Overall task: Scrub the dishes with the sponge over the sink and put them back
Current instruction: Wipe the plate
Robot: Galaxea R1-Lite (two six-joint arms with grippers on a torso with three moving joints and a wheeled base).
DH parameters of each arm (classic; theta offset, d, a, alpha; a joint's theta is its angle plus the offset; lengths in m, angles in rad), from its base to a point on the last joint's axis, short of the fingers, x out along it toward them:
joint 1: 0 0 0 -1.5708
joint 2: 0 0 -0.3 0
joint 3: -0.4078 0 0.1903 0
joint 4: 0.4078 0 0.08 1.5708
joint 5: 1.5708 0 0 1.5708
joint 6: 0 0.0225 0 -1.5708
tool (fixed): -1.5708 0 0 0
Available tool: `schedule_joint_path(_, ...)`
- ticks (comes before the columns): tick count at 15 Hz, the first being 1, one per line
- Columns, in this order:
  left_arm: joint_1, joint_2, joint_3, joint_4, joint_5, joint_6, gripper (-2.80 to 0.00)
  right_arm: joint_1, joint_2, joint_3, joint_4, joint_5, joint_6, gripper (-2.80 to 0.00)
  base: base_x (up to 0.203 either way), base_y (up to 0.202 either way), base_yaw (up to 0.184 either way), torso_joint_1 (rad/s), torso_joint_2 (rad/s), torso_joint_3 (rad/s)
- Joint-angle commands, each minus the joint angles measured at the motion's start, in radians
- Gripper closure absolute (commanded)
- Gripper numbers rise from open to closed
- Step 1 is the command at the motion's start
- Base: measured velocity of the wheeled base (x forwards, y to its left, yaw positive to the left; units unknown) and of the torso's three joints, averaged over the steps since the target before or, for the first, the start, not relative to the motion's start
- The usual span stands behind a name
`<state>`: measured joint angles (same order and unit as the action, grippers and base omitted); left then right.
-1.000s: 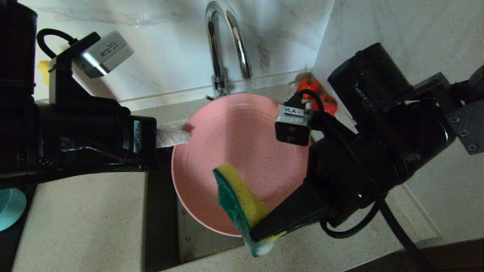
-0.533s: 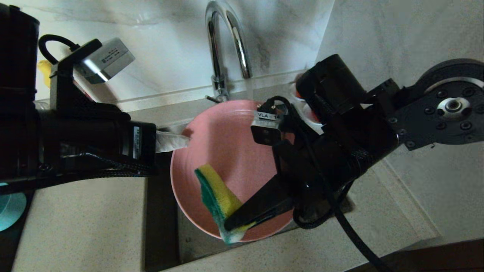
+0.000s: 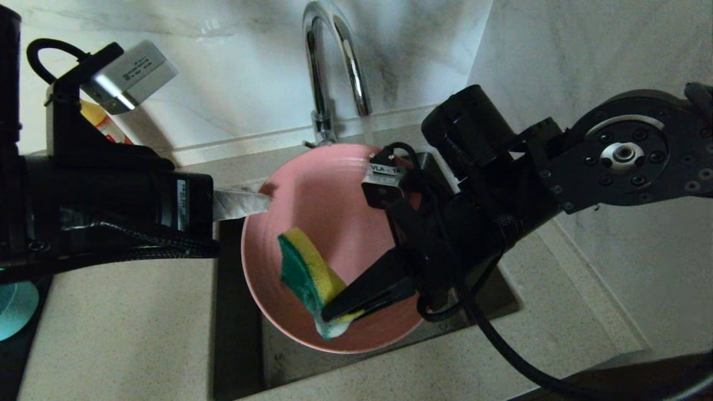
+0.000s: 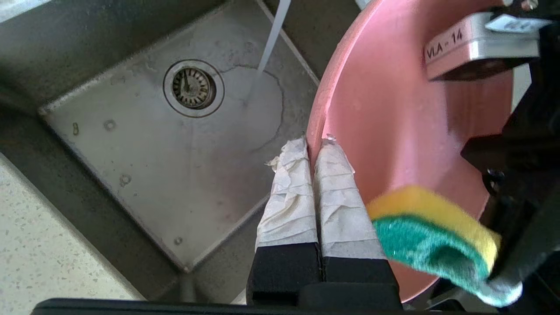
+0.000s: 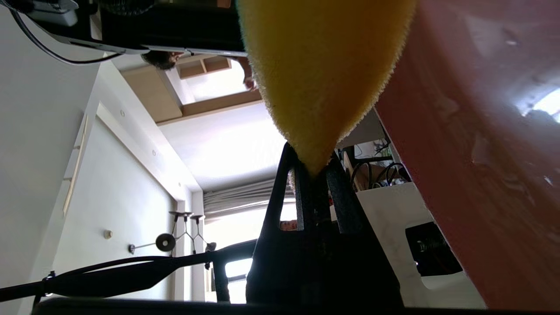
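Observation:
A wide pink plate (image 3: pixel 334 223) hangs tilted on edge above the sink (image 3: pixel 239 345). My left gripper (image 3: pixel 267 203) is shut on its left rim, the tape-wrapped fingers (image 4: pixel 337 183) pinching the plate (image 4: pixel 393 109) edge. My right gripper (image 3: pixel 328 314) is shut on one end of the sponge (image 3: pixel 303 273). The yellow foam faces the plate's inner side and the green pad faces away. In the right wrist view the sponge (image 5: pixel 323 65) sticks out from the right gripper (image 5: pixel 313 170) beside the plate (image 5: pixel 481 131). The teal bowl (image 3: pixel 14 306) shows at the left edge.
A chrome gooseneck tap (image 3: pixel 334 67) stands behind the plate, with water running (image 4: pixel 271 35) into the basin near the drain strainer (image 4: pixel 193 88). Speckled counter (image 3: pixel 122 334) surrounds the sink. A bottle (image 3: pixel 100 120) stands at the back left by the marble wall.
My right arm has swung left and carried the sponge leftward across the plate's face. The plate and left gripper have edged slightly left.

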<state>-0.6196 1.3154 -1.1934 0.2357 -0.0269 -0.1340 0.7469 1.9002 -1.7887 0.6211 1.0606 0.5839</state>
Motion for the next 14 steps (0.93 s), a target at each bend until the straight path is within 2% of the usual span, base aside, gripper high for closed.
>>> schedule_joint_path(1, 0.000, -0.008, -0.006, 0.000, -0.001, -0.002, 0.00, -0.023, -0.024, 0.002, 0.005, 0.004, 0.023, 0.00, 0.000, 0.000, 0.000, 0.000, 0.00, 0.000)
schedule_joint_path(8, 0.000, -0.028, -0.009, 0.000, 0.001, -0.002, 0.00, -0.087, -0.081, 0.018, 0.030, 0.004, 0.031, 0.00, 0.000, 0.000, 0.000, 0.000, 0.00, 0.000)
schedule_joint_path(14, 0.001, -0.033, -0.009, 0.002, 0.002, -0.004, 0.00, -0.136, -0.150, 0.096, 0.036, 0.004, 0.021, 0.00, 0.000, 0.000, 0.000, 0.000, 0.00, 0.000)
